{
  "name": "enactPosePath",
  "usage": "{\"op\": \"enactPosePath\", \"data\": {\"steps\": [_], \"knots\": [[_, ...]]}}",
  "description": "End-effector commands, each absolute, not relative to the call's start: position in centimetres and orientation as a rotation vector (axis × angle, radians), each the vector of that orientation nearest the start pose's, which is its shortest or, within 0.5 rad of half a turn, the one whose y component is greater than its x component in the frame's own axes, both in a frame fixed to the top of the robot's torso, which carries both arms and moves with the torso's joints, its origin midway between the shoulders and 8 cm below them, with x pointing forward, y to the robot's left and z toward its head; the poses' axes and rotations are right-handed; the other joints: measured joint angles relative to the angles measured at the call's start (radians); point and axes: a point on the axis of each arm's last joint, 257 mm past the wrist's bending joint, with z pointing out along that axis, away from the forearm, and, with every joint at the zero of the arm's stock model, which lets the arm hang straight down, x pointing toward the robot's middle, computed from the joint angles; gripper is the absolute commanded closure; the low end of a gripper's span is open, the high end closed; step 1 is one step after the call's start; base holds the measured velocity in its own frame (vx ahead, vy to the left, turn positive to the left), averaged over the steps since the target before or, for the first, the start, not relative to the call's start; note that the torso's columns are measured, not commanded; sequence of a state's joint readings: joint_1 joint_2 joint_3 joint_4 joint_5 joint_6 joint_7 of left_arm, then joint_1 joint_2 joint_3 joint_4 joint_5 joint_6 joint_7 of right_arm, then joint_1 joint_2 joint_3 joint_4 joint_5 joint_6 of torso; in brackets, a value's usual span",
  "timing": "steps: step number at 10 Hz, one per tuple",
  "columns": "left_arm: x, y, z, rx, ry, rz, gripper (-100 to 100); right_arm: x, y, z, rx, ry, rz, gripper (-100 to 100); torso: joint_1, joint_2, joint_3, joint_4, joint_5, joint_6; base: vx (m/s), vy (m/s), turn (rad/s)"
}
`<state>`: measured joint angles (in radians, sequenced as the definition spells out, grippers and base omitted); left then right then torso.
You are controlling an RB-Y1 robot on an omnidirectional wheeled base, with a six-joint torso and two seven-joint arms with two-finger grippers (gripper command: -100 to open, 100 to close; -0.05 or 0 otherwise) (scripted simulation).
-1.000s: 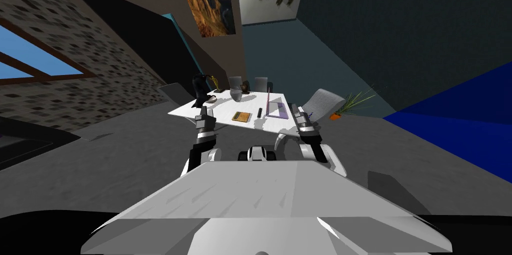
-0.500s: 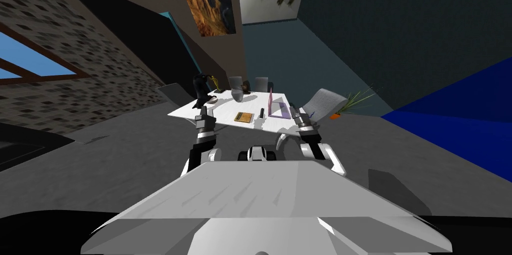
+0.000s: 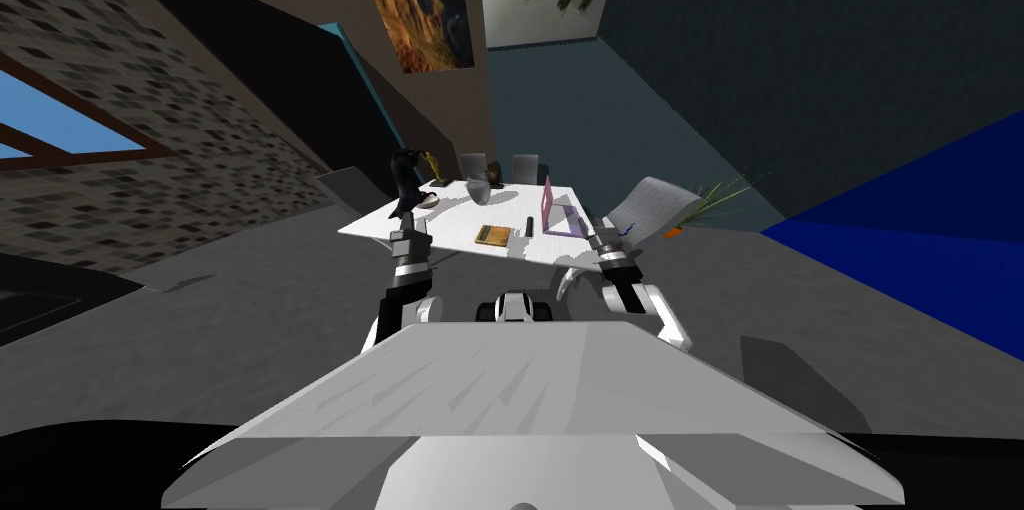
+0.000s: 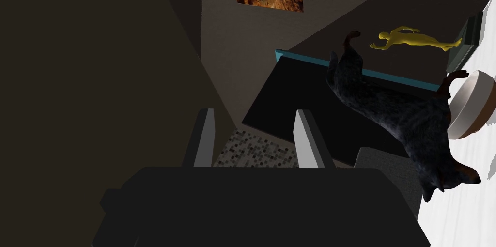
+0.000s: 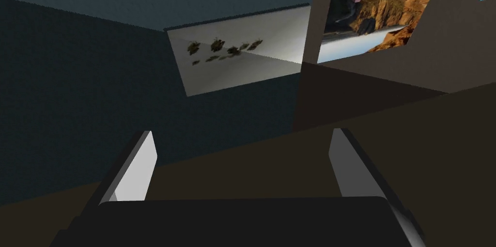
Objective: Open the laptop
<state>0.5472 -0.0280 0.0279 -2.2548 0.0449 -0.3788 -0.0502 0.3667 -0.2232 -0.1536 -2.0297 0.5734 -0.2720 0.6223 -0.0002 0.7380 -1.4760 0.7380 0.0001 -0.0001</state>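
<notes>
Judging by its lid, seen upright, the laptop at the table's right edge is taken as part-opened; the right gripper, spread and empty just off that edge, is called on next to press the lid back, the left gripper being parted and empty at the table's near edge.

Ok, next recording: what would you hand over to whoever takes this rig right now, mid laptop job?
Left end effector: open, empty, at the white table's near left edge, beside a dark animal figure.
Right end effector: open, empty, at the table's near right corner, close to the laptop; contact cannot be told.
Laptop: pinkish purple, on the table's right side, its lid standing up from the base.
Done: rig is at the table; lid looks raised.
Left: check the lid is open far enough; if not, probably ease it back with the right arm.
</notes>
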Motion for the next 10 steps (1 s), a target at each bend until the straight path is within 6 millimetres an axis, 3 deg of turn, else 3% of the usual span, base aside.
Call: {"op": "enactPosePath", "data": {"steps": [1,10], "knots": [[35.8,30.7,-2.7,-0.835,0.701,-1.193,0,43.4,-32.6,-10.7,-0.063,1.286,-0.011,-100,0.000,-0.001,0.000,0.000,0.000,0.000,0.018,0.067,-0.004],[35.8,30.7,-2.7,-0.834,0.701,-1.193,0,45.6,-36.7,-15.5,-0.278,1.400,-0.420,-100,-0.001,0.000,0.000,0.000,0.000,0.000,0.016,0.081,0.012]]}}
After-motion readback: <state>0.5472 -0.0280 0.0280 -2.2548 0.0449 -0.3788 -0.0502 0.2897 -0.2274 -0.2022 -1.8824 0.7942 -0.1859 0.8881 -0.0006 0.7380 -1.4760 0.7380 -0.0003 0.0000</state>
